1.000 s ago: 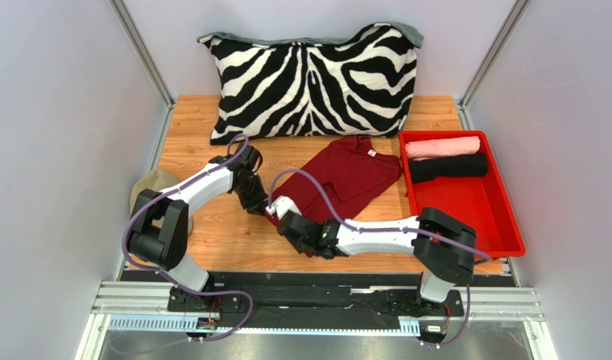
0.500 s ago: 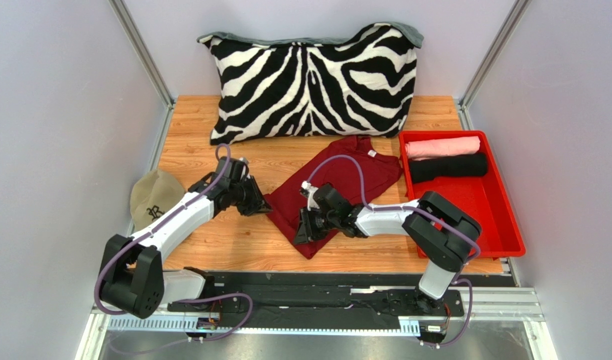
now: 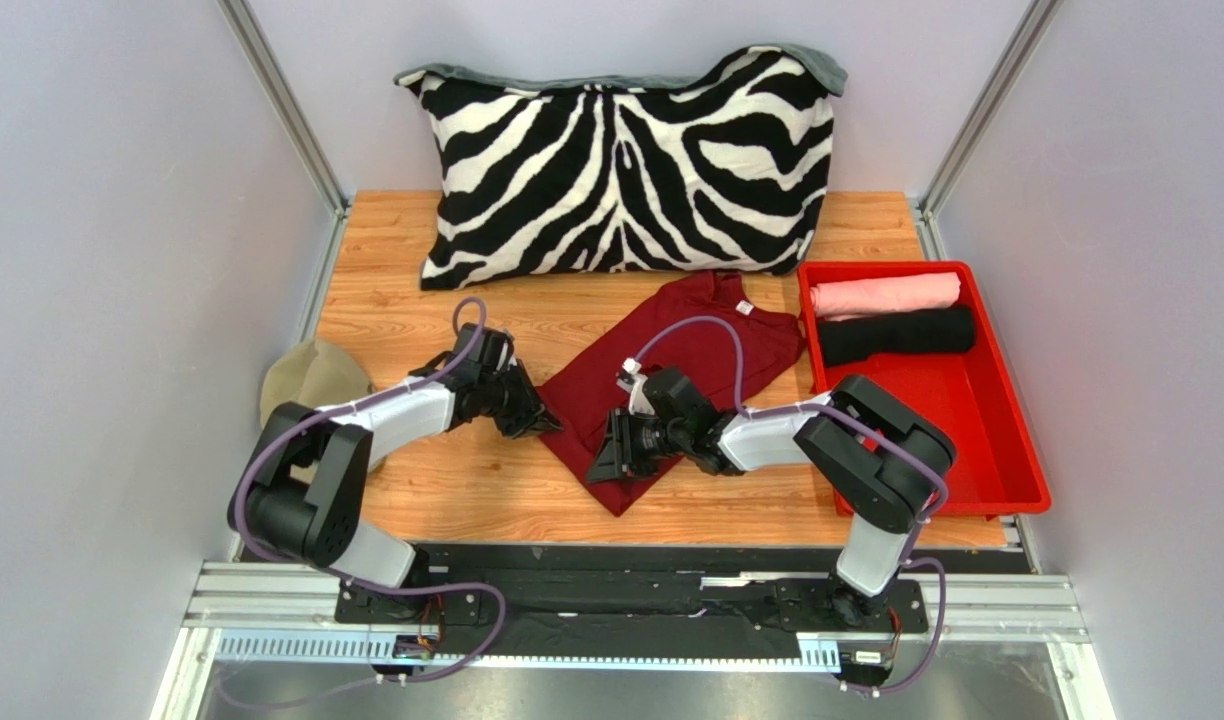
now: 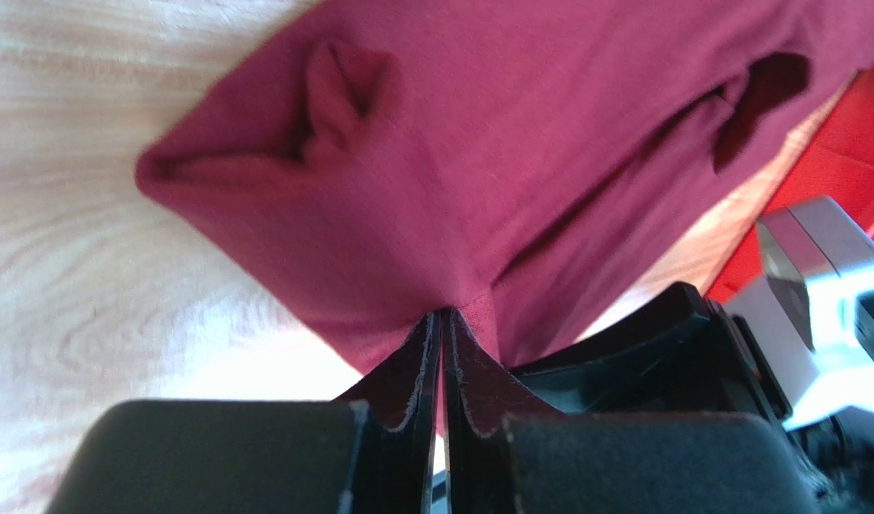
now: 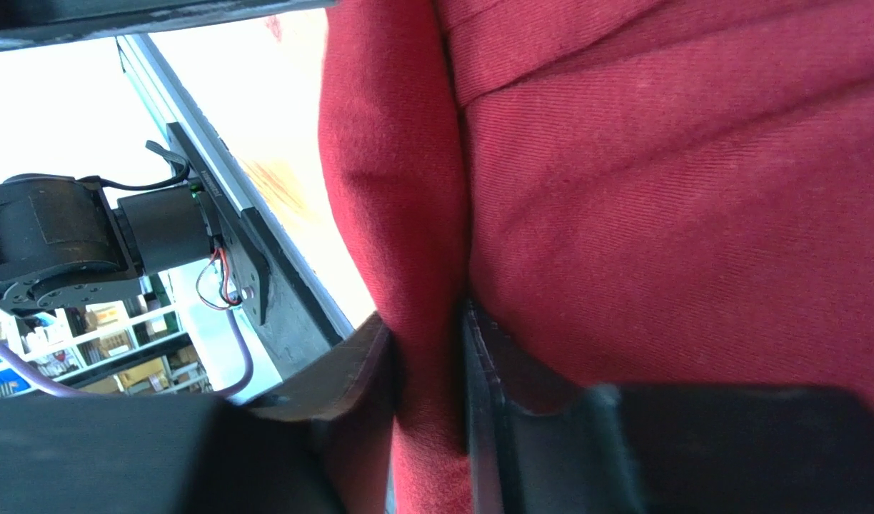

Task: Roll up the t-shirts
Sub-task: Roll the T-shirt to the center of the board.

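Top external view: the maroon t-shirt is lying slantwise across the middle of the desk. Its far end is lying near the zebra pillow, and its far right corner is sitting just beside the left rim of the red tray. The left claw is pinching the shirt's left edge. In the left wrist view its jaws are pressing almost together, with a thin hem of cloth caught between them. The right claw is gripping the near corner, jaws clamped on a thick fold of the same shirt. Bare wood is showing left of the shirt and along its near side, out to the khaki cap at the desk's left edge. A pink rolled shirt and a black rolled shirt are lying side by side at the tray's far end.
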`<state>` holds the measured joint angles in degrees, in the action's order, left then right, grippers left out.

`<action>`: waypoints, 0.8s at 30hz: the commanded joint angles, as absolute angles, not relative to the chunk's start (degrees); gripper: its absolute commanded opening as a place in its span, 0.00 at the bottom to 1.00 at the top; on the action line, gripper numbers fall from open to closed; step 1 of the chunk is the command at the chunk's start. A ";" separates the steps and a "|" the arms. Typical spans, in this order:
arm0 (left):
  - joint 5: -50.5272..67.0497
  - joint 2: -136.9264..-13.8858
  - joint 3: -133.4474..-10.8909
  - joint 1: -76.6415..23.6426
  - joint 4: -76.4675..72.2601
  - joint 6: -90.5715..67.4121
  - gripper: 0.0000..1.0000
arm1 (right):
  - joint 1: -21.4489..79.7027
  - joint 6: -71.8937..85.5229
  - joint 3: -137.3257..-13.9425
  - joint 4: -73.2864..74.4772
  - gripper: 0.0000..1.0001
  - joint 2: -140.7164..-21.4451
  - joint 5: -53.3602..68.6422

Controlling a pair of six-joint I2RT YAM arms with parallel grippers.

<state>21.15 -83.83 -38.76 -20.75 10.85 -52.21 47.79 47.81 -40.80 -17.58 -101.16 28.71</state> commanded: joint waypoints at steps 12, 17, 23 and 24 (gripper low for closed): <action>18.90 -91.67 -46.05 -20.65 13.62 -53.88 0.08 | 47.55 43.16 -36.74 -5.98 0.55 -87.63 20.57; 18.98 -92.37 -46.84 -20.65 14.15 -53.70 0.08 | 47.99 42.19 -36.03 -4.57 0.55 -86.22 20.30; 18.72 -92.73 -47.11 -20.65 14.68 -53.70 0.07 | 50.44 39.47 -38.41 -0.18 0.61 -85.08 17.23; 18.72 -92.81 -47.20 -20.65 14.59 -53.70 0.07 | 50.54 39.38 -38.67 -0.26 0.60 -85.17 17.23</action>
